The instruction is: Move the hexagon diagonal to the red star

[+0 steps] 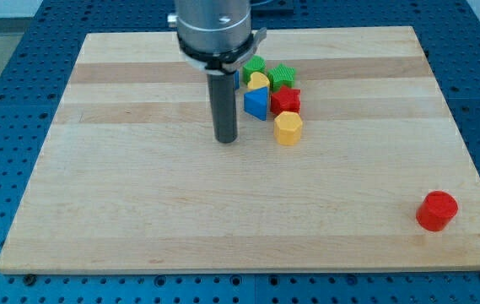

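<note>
One yellow hexagon block [288,128] is sitting at three o'clock from our tip [226,139], touching the red star block [285,100]; we are gripping nothing, being a bare rod.

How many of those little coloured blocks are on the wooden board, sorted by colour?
Red: 2, the red star and the red round block.
Yellow: 2, the yellow hexagon and the yellow heart.
Green: 2.
Blue: 1 clearly seen, 1 partly hidden.
Total: 8.

The surface [138,194] is pale wood with visible grain, smooth and matt. The red star [436,210] and yellow hexagon [288,128] look like smooth plastic; the rod [225,105] is dark and matt.
</note>
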